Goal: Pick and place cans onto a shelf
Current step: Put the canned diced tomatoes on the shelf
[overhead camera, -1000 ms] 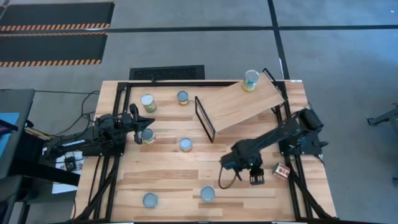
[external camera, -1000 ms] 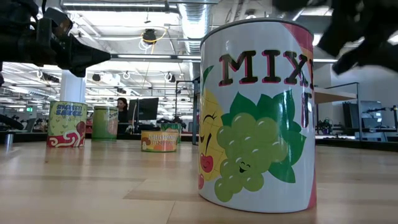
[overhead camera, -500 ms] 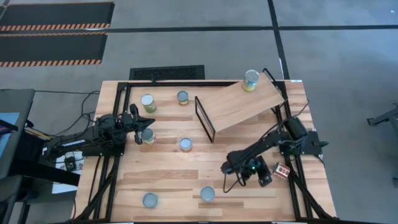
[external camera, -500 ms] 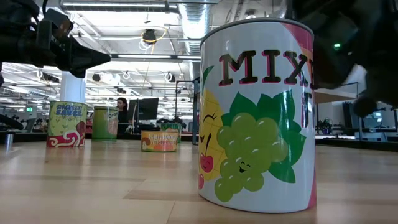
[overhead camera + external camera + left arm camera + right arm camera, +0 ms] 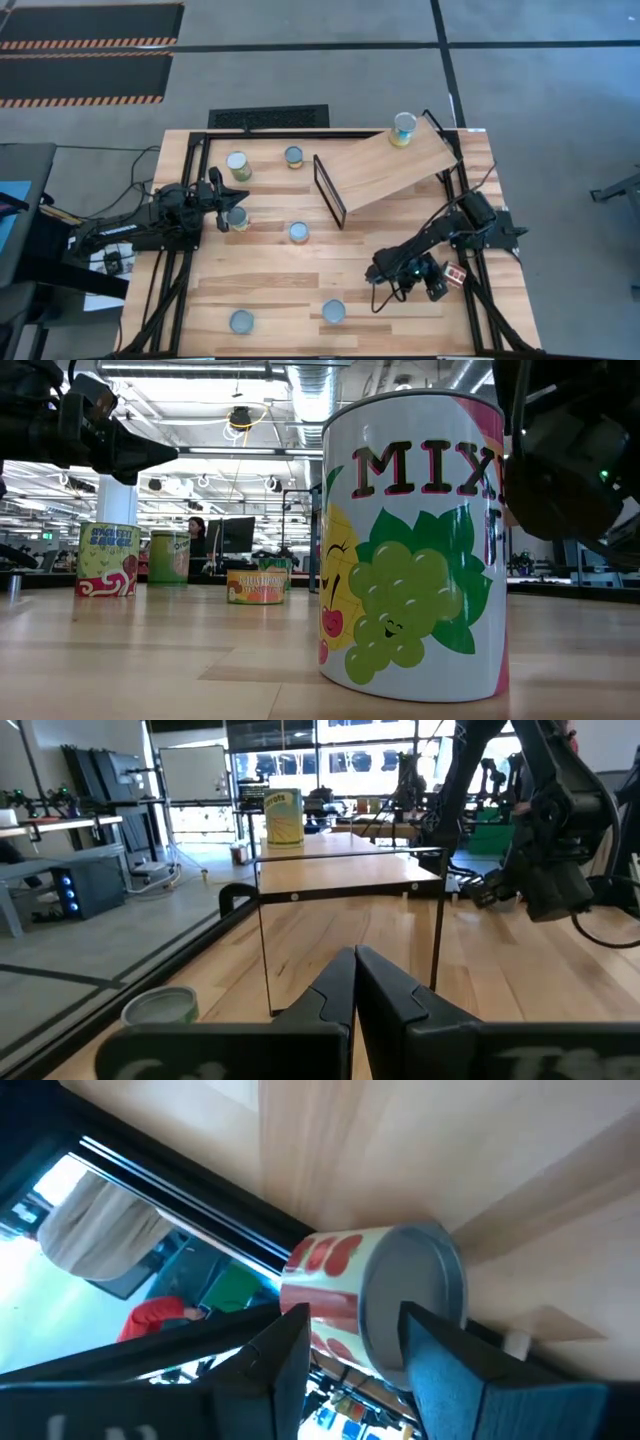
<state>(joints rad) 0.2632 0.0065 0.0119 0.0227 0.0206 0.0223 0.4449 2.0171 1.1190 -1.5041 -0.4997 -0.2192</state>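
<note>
Red-and-white can (image 5: pixel 375 1305) lies on its side at the table's right edge, beside the black frame rail. In the high view it shows only as a small red-white patch (image 5: pixel 456 275) just past the right gripper (image 5: pixel 433 283). The right wrist view adds what the overhead cannot: the can's grey end faces the camera, and the two fingers (image 5: pixel 285 1350) stand apart in front of it, not around the can; contact with it cannot be told.

Shelf (image 5: pixel 385 172): light board lying aslant at the table's far right, thin black frame (image 5: pixel 329 190) at its inner end. One can (image 5: pixel 403 128) stands on its far corner; the left wrist view shows that can (image 5: pixel 284 816) upright with a pale green-yellow label, seen over the frame (image 5: pixel 350 935).

Six more cans stand on the table (image 5: pixel 270 280): two near the far left (image 5: pixel 237 165) (image 5: pixel 293 156), one mid-table (image 5: pixel 299 233), two at the near edge (image 5: pixel 241 321) (image 5: pixel 333 311), one just beside the left gripper (image 5: pixel 222 205). The low view alone gives labels: a mixed-fruit can (image 5: pixel 415 545) fills the foreground.

Left gripper's fingers (image 5: pixel 340 990) are pressed together with nothing between them, at the table's left side.
</note>
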